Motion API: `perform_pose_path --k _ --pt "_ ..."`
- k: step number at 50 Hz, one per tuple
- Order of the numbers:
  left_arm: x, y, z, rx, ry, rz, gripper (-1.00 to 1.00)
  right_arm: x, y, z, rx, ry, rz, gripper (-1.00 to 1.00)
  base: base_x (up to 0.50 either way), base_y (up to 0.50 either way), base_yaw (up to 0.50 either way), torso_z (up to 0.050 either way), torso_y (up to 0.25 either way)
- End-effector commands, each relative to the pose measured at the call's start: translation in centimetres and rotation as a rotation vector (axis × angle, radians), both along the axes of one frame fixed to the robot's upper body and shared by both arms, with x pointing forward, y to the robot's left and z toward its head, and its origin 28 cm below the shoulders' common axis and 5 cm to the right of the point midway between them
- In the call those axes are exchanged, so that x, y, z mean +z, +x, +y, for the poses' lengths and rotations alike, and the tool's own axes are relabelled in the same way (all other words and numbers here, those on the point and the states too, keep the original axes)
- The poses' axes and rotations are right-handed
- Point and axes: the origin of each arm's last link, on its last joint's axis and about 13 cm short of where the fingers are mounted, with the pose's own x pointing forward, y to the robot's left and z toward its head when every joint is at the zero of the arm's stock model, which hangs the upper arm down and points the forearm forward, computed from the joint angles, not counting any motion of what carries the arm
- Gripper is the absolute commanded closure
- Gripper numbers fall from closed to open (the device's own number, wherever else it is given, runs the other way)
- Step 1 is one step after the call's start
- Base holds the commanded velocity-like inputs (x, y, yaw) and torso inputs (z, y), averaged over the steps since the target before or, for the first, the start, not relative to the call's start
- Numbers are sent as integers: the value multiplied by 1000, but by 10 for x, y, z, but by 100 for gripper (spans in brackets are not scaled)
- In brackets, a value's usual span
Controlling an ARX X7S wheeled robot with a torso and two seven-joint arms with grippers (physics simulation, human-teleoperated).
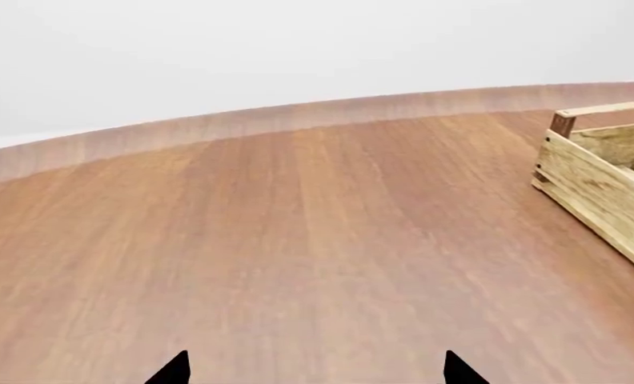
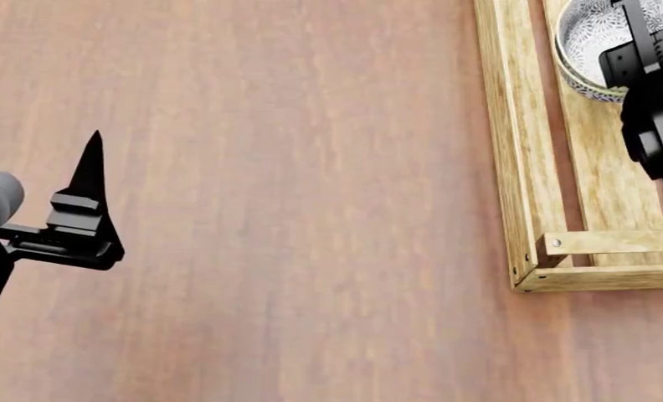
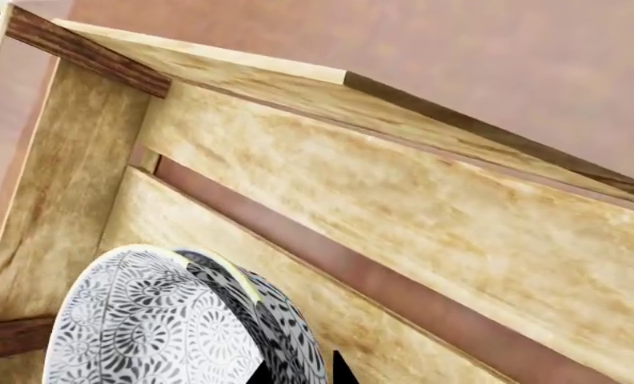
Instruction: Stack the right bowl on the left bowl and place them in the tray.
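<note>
The tray (image 2: 517, 159) lies on the table (image 2: 287, 201) at the 2 o'clock side of the head view, its long side running toward 12 o'clock and its near corner post (image 2: 552, 244) at about 4 o'clock. A patterned bowl (image 2: 578, 46) sits inside the tray on the slats; the right wrist view shows a second rim (image 3: 279, 320) nested close against it, so two bowls appear stacked. The right gripper (image 3: 301, 372) is above the bowl with its fingertips on either side of the rim; whether they clamp it cannot be told. The left gripper (image 1: 314, 370) hangs over bare table at 9 o'clock, well apart from the tray, fingertips (image 1: 173, 370) spread apart and holding nothing.
</note>
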Motion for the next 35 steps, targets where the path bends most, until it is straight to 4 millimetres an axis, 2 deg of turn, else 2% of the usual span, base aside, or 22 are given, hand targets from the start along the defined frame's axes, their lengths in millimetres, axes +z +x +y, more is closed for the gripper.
perform_pose_path --k 1,19,20,35 --pt "0 0 0 2 -5 0 -100 3 0 0 0 -10 14 100 0 0 0 0 0" --pt "1 0 1 4 -4 -5 -100 3 0 1 -11 -14 28 100 0 0 0 0 1" --pt "1 0 1 4 -4 -6 -100 4 0 1 -10 -12 27 -100 0 0 0 0 0" --pt "1 -1 2 7 -11 -5 -100 9 2 1 -59 -46 16 -100 0 0 0 0 0"
